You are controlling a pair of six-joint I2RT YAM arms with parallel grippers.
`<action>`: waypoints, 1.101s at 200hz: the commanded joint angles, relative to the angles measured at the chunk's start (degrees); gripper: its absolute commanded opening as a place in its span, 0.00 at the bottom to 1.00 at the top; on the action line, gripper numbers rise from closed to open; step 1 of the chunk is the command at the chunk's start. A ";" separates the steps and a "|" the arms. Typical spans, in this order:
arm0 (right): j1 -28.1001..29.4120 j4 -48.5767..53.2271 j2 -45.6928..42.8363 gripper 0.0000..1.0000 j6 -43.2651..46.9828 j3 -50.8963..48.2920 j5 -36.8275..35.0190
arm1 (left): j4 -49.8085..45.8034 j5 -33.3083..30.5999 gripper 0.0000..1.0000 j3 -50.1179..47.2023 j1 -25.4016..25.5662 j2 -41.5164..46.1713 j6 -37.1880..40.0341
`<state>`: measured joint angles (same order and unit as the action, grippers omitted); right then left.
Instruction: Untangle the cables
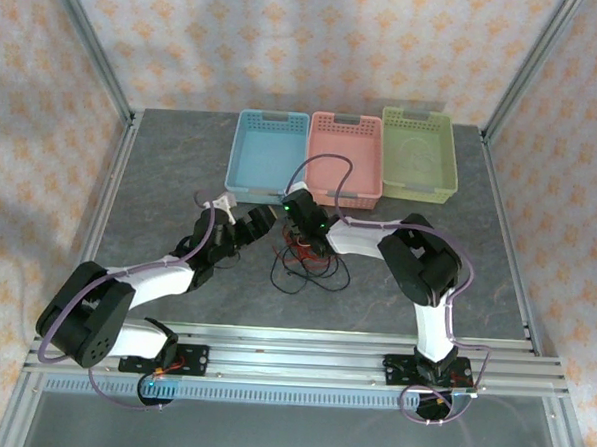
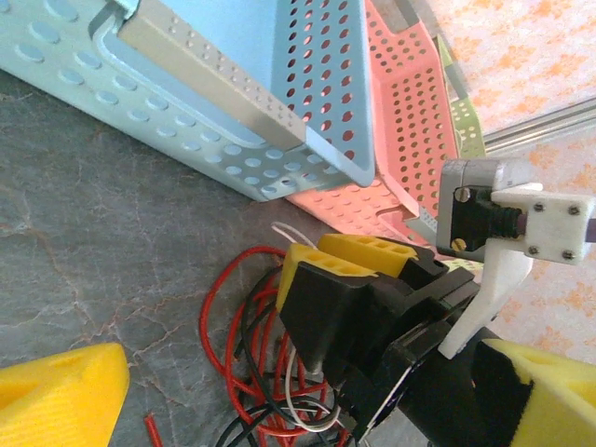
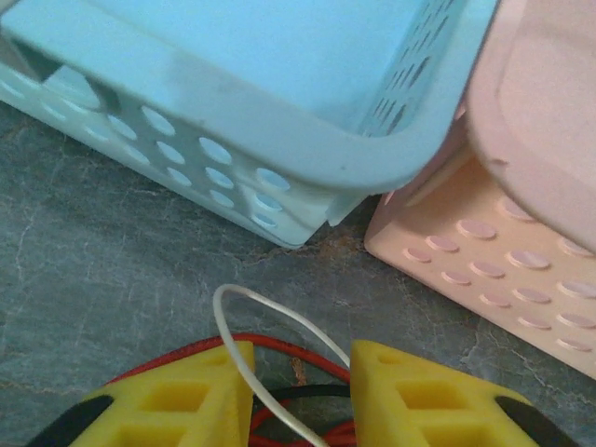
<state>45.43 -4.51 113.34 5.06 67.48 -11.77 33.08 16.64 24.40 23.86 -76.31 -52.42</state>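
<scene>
The cables (image 1: 311, 269) lie in a tangle of red, black and whitish strands on the grey table, just in front of the baskets. My right gripper (image 1: 303, 239) points down into the tangle's top. In the right wrist view it (image 3: 300, 396) is open, its yellow fingertips (image 3: 177, 400) straddling a white loop (image 3: 223, 307), a red strand (image 3: 298, 352) and a black one. My left gripper (image 1: 257, 221) hovers just left of the tangle, wide open and empty. In the left wrist view its fingertips (image 2: 56, 396) frame the red loops (image 2: 219, 317) and the right gripper (image 2: 345, 261).
Three perforated baskets stand in a row at the back: blue (image 1: 267, 157), pink (image 1: 344, 156) and green (image 1: 418, 150). The blue basket's corner (image 3: 279, 74) and the pink one (image 3: 521, 186) sit close beyond the right fingertips. Open table lies left and right of the tangle.
</scene>
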 commanded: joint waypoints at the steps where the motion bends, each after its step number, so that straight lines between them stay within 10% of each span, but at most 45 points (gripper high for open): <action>1: -0.37 1.14 0.35 0.24 0.27 1.71 -0.08 | -0.15 1.03 0.95 1.78 -0.48 -0.60 1.30; 48: -0.28 1.21 -5.10 0.00 -0.79 -0.70 -0.22 | -2.75 0.76 0.95 3.33 -0.05 -0.51 4.06; 220: -0.25 6.30 -30.23 0.00 -12.10 -5.31 5.51 | -9.46 -7.67 0.97 12.49 11.16 -10.15 11.55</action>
<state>45.43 -0.16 86.19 -4.82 62.19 -7.53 25.63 11.51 34.87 34.39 -84.82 -42.37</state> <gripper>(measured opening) 0.043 0.967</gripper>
